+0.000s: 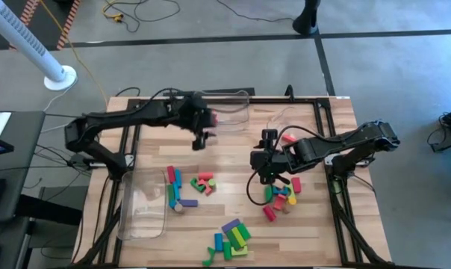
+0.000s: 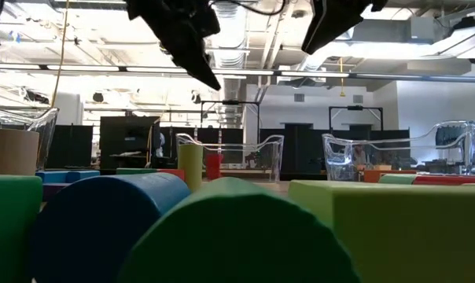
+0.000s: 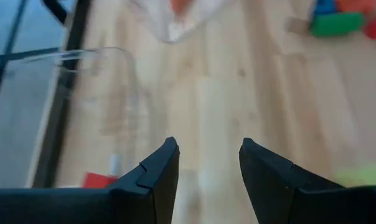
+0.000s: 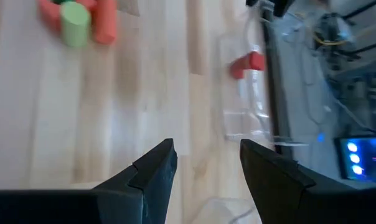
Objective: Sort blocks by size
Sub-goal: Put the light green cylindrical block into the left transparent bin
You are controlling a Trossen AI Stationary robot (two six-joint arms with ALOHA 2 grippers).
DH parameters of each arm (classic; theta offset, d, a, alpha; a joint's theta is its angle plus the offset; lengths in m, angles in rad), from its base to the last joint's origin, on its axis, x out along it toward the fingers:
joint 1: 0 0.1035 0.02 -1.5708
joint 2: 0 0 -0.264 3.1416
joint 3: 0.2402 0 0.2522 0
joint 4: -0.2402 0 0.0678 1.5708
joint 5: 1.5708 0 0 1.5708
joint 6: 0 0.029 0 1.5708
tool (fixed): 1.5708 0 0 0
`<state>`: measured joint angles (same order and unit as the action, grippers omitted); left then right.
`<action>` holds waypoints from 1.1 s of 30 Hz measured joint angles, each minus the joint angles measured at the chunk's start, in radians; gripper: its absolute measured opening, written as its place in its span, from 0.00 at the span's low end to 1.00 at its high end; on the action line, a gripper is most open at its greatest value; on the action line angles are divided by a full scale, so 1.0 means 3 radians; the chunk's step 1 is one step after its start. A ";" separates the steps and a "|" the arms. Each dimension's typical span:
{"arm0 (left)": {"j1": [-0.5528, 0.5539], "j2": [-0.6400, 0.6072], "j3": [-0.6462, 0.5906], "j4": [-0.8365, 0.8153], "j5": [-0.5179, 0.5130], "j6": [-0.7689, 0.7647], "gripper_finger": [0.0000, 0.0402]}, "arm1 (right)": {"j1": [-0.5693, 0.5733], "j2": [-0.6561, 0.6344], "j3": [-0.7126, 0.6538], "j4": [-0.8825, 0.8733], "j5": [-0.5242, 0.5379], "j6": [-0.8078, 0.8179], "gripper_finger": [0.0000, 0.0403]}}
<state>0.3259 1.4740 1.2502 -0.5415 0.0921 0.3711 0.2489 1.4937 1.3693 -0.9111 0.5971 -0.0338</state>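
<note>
Blocks lie in loose groups on the wooden table: a red and green group (image 1: 203,183), bars (image 1: 173,188), a purple, green and blue pile (image 1: 231,237) near the front edge, and a mixed heap (image 1: 281,198). My left gripper (image 1: 199,140) hangs open above bare wood, just in front of the far clear bin (image 1: 227,112), with nothing between its fingers (image 3: 157,171). My right gripper (image 1: 264,175) hangs open above the table beside the mixed heap, also with nothing in it (image 4: 206,155). A red block (image 4: 247,62) lies in a clear bin.
A clear bin (image 1: 143,205) stands at the near left. A third clear bin (image 1: 281,123) at the far right holds a red block (image 1: 289,138). The far bin holds a pink block (image 1: 213,117). Bare wood lies between the two grippers.
</note>
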 joint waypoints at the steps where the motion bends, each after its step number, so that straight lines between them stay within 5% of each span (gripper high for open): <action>1: -0.0078 -0.0027 -0.0001 -0.0081 -0.0049 -0.0026 0.40 | 0.0000 0.0000 0.0000 0.0012 -0.0053 0.0000 0.54; 15: -0.0790 -0.0481 -0.0504 -0.0611 -0.0661 -0.0640 0.40 | -0.0059 0.0003 -0.0740 0.1421 -0.0887 -0.0266 0.54; 25: -0.1092 -0.0934 -0.1252 0.0018 -0.0634 -0.0916 0.40 | -0.0158 0.0011 -0.1342 0.2861 -0.1397 -0.0358 0.54; 33: -0.1197 -0.1038 -0.1590 0.0353 -0.0582 -0.1000 0.40 | -0.0291 0.0651 -0.1256 0.3370 -0.1621 -0.0351 0.54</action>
<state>-0.0331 1.1627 0.7732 -0.4355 -0.0826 0.0709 0.1617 1.6889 0.9924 0.0998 0.1108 -0.1392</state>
